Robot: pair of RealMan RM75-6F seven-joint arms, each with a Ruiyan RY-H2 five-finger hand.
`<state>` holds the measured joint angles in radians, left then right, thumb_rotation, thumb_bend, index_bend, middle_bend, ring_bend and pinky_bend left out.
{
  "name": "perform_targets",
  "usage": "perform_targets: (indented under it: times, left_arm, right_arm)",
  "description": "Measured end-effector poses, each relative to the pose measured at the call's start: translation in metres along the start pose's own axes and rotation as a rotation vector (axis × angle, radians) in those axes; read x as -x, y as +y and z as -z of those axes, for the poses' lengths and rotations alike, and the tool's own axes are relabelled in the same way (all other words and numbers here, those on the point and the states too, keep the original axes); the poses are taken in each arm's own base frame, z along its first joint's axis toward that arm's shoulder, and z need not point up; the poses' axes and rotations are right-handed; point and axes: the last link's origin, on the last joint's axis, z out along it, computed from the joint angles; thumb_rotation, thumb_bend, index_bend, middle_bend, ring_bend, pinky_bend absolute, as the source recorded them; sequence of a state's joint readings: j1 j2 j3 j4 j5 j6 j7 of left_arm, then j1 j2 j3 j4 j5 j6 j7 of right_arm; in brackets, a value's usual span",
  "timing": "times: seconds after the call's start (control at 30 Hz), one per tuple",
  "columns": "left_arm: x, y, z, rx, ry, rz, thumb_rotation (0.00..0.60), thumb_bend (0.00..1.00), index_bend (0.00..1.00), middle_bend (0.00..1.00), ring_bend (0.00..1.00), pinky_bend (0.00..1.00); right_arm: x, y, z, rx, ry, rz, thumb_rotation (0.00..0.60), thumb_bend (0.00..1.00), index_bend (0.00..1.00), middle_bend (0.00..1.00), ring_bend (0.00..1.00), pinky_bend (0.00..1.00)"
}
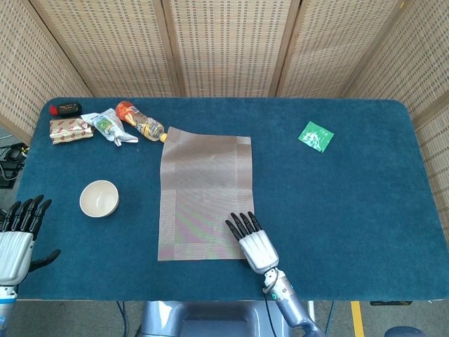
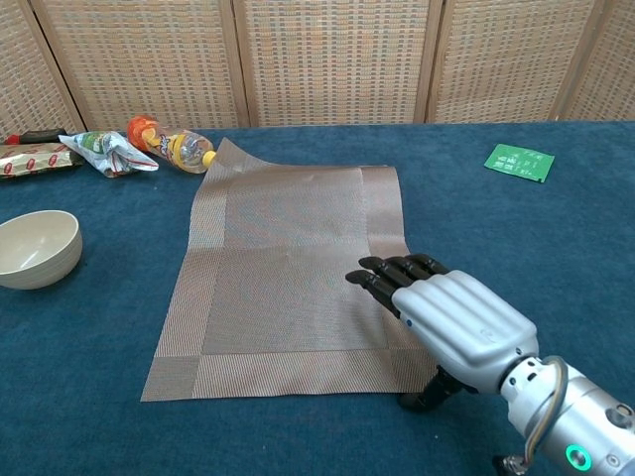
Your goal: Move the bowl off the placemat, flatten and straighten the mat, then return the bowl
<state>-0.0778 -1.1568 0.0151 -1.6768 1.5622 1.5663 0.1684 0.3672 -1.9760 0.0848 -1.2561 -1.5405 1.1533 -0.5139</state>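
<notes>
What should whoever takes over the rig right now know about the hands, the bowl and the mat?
Right hand: flat, fingers extended on the placemat's near right corner.
Left hand: open, empty, at the near left table edge.
Bowl: off the mat, on the table left of it.
Done: bowl moved off.
Left: the mat's far left corner is lifted against a bottle; finish flattening and straightening, then return the bowl.
</notes>
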Motion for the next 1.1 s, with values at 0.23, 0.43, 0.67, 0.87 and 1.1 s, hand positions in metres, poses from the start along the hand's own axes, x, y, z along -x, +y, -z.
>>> perform_targets:
  times: [0.23, 0.43, 0.67, 0.87, 1.1]
  left_arm:
    - [0.001, 0.002, 0.001, 0.009, -0.006, 0.002, 0.6, 0.06, 0.0, 0.0, 0.0, 0.0]
    - [0.001, 0.003, 0.001, 0.01, -0.01, 0.005, 0.6, 0.05, 0.0, 0.0, 0.0, 0.0]
    - [0.002, 0.004, 0.001, 0.013, -0.013, 0.007, 0.6, 0.05, 0.0, 0.0, 0.0, 0.0]
    - [0.003, 0.003, 0.0, 0.008, -0.019, 0.012, 0.6, 0.06, 0.0, 0.0, 0.0, 0.0]
    - [0.004, 0.002, -0.001, 0.006, -0.026, 0.014, 0.6, 0.05, 0.0, 0.0, 0.0, 0.0]
  right_arm:
    - [-0.008, 0.0, 0.004, -0.02, 0.081, -0.07, 0.6, 0.73, 0.12, 0.0, 0.0, 0.02]
    - [-0.015, 0.002, 0.007, -0.039, 0.15, -0.115, 0.6, 0.71, 0.13, 0.0, 0.0, 0.02]
    - [-0.01, 0.008, 0.004, -0.029, 0.125, -0.098, 0.6, 0.58, 0.24, 0.0, 0.0, 0.03]
    - [-0.006, 0.008, -0.001, -0.033, 0.126, -0.098, 0.6, 0.54, 0.45, 0.09, 0.0, 0.11]
    - [-0.004, 0.006, -0.004, -0.036, 0.156, -0.113, 0.6, 0.54, 0.61, 0.19, 0.0, 0.17]
